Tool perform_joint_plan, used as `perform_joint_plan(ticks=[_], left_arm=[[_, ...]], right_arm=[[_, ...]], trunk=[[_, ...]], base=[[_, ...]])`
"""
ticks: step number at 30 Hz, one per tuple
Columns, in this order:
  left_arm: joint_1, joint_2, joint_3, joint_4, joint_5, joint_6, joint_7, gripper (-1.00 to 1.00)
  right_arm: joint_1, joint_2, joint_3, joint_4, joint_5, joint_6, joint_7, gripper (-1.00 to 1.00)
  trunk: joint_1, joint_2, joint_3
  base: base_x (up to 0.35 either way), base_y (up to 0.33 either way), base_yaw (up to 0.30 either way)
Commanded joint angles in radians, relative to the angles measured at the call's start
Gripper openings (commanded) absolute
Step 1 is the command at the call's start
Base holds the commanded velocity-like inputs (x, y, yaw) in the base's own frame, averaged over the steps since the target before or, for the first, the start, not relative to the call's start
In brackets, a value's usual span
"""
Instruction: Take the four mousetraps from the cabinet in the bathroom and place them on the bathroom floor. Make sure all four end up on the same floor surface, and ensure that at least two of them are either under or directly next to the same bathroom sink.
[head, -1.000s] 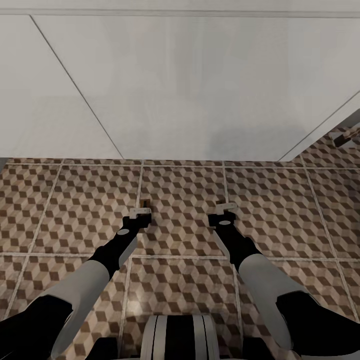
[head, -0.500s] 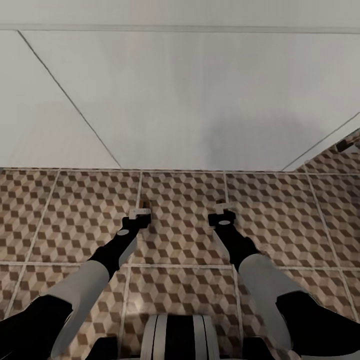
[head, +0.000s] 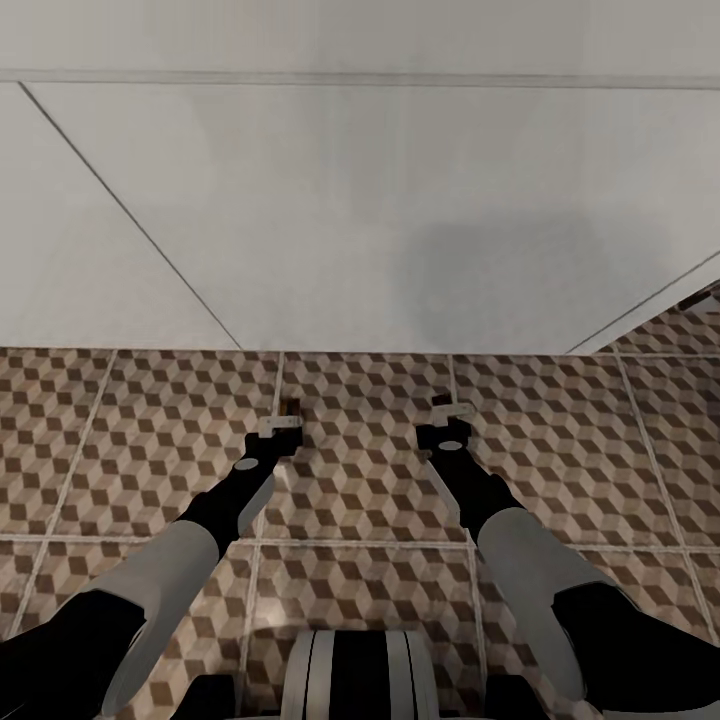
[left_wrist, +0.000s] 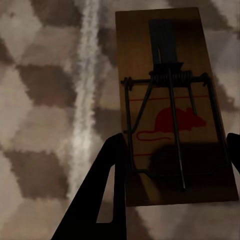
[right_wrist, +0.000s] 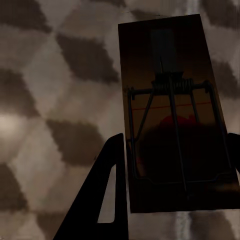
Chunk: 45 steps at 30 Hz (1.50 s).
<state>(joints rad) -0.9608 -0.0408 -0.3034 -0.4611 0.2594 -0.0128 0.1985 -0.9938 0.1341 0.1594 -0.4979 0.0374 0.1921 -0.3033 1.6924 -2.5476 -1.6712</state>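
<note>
Ahead of me a white wall (head: 380, 220) meets the bathroom floor (head: 140, 440), leaving tile open only on the right side. I count two mousetraps: the left pincer (head: 283, 425) clamps one mousetrap (left_wrist: 172, 110), the right pincer (head: 450, 415) the other mousetrap (right_wrist: 175, 115). Both arms reach forward, low over the tiles.

Bathroom floor (head: 380, 470): large square tiles printed with a brown, beige and white cube pattern, divided by pale grout lines. It occupies the lower half of the head view and meets a plain white panelled surface (head: 380, 220) along a straight edge across mid-frame, reappearing at the right edge. The robot's base (head: 360, 675) stands on it at bottom centre. Tile pattern and one grout line (left_wrist: 85, 100) appear blurred in the left wrist view.
</note>
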Motion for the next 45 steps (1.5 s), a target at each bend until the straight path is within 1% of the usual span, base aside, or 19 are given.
perform_joint_plan(ticks=[1,5,14,34,39,45], left_arm=[[-0.001,0.001,-0.009,0.000,0.009,-0.001,0.010,-1.00],[-0.001,0.001,-0.008,0.000,0.009,-0.001,0.010,-1.00],[0.000,0.001,-0.008,0.001,0.009,-0.001,0.010,-1.00],[-0.001,0.001,-0.007,-0.001,0.009,-0.002,0.009,-1.00],[0.000,0.001,-0.006,0.000,0.009,-0.002,0.010,-1.00],[-0.001,0.002,-0.006,0.002,0.010,-0.001,0.004,-1.00]], right_arm=[[0.000,-0.001,0.005,-0.001,0.002,0.004,-0.006,-1.00],[0.000,-0.001,0.005,-0.001,0.000,-0.011,-0.005,-1.00],[0.000,-0.001,0.005,-0.001,0.000,-0.013,-0.005,-1.00],[0.000,-0.002,0.005,0.002,-0.001,-0.006,0.002,-1.00],[0.000,-0.002,0.006,0.033,-0.001,-0.013,0.002,-1.00],[0.000,-0.001,0.006,0.046,-0.001,-0.015,0.003,-1.00]], trunk=[[0.000,0.000,-0.001],[0.000,0.000,-0.001],[0.000,0.000,-0.001],[0.000,0.000,-0.001],[0.000,0.000,-0.001],[0.000,0.000,-0.001]], base=[[0.003,0.000,0.000],[0.088,0.000,0.000],[0.213,0.000,0.000],[0.012,0.000,0.000],[0.000,0.000,0.000],[0.064,0.000,0.000]])
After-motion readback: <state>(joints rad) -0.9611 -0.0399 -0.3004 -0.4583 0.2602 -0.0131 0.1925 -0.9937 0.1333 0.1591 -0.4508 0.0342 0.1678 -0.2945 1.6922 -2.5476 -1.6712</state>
